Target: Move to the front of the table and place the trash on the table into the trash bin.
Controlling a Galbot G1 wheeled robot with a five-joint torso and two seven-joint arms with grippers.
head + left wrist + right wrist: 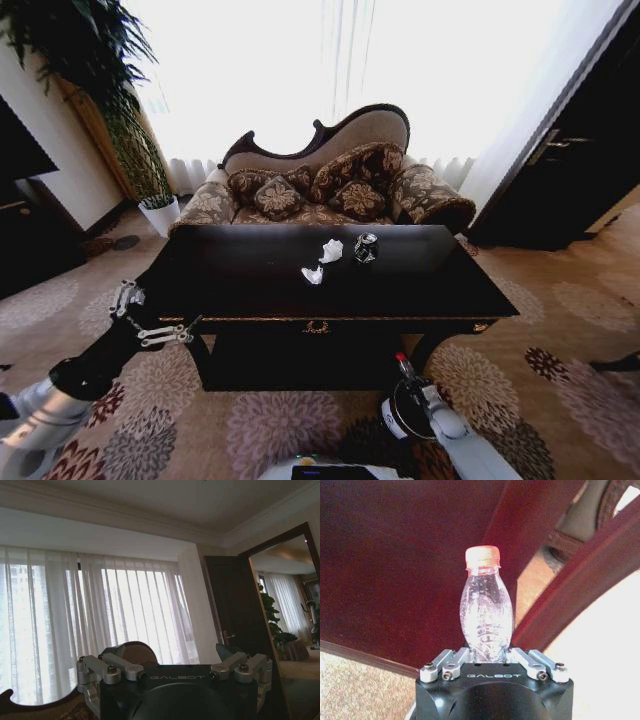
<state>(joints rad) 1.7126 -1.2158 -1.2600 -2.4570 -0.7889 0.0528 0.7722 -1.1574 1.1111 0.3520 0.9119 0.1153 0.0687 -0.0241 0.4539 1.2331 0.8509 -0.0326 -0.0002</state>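
Glossy black wood fills the middle of my head view: the table [400, 285] stands square in front of me, so I judge the drive-up done. On its top I see two crumpled paper scraps [322, 260] lying close together and a crushed dark can [365, 247] just beside them, all near the centre toward the sofa [330, 185]. My right gripper [410, 385] hangs low, below the table's near edge and over the carpet, with a red cap poking up from it. My left gripper [150, 315] floats off the table's left corner, jaws spread and holding nothing. I cannot make out the trash bin anywhere here.

Left wrist view: the left gripper's links stand wide apart, pointing up at the curtains [100, 625] and a dark door [235, 615].

Right wrist view: the right gripper's jaws are pinching the base of the clear plastic bottle [486, 612], held upright, cap on top, with dark reddish wood close behind it.

By my reckoning one piece is lifted but not yet binned, and three remain on the table. Room is tight under the table edge for the right arm; open carpet lies to both sides, with a plant pot [160, 212] well off to the left.
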